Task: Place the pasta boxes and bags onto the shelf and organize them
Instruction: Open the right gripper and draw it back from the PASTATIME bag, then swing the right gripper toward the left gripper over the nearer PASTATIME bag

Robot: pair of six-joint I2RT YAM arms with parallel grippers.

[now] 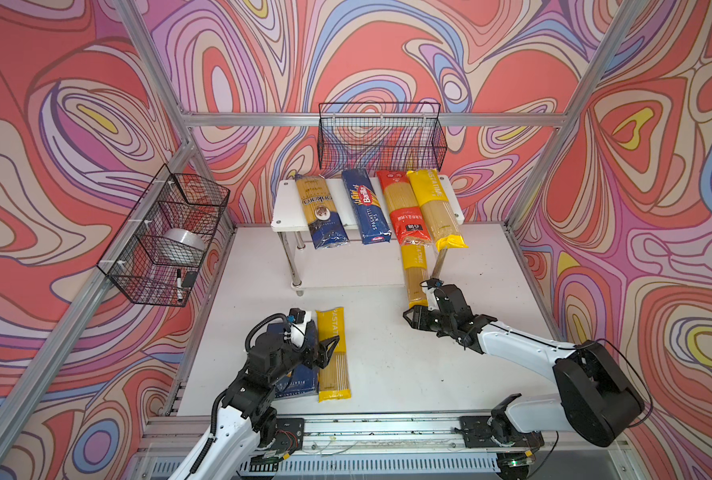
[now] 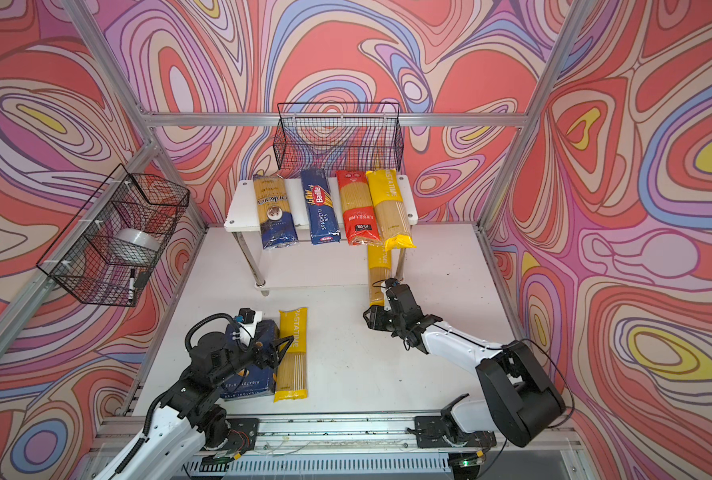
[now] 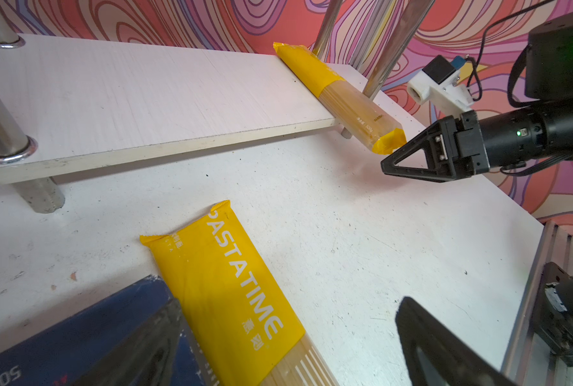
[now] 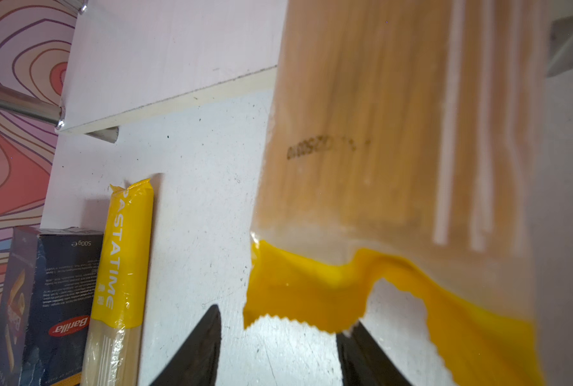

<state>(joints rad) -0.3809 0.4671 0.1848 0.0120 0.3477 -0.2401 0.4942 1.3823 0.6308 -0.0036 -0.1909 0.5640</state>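
The shelf [image 1: 287,208] stands at 12 o'clock on the white tabletop [image 1: 387,365]. Its top board carries four packs side by side, their near ends overhanging the front edge toward 6 o'clock. From 9 to 3 o'clock they are the dark blue bag with a gold top [image 1: 321,212], the Barilla Spaghetti n.5 box [image 1: 366,208], the red bag [image 1: 402,208] and the upper PASTATIME bag [image 1: 435,208], which lies against the red one.

The lower PASTATIME bag [image 1: 414,274] rests on the lower board at its 3 o'clock end, just beside the front leg. Its clear-windowed half juts past the board's front edge toward 6 o'clock. The right claw [image 4: 285,320] sits at that jutting end, low over the tabletop. Its jaws stand apart, and the bag's yellow crimped seal reaches one fingertip without being pinched between them.

At 7 o'clock the wide Barilla rigatoni box [image 2: 250,384] lies flat, with the third PASTATIME bag [image 1: 333,357] against its 3 o'clock side, parallel to it. The left claw [image 3: 288,299] hangs over this pair with jaws spread wide. One finger is above the box, the other is over bare tabletop, and the bag lies between them. Neither finger touches anything.

One black wire basket [image 1: 381,137] hangs at 12 o'clock. A side basket [image 1: 163,237] at 9 o'clock holds a roll of tape [image 1: 184,243] and a marker [image 1: 179,284].
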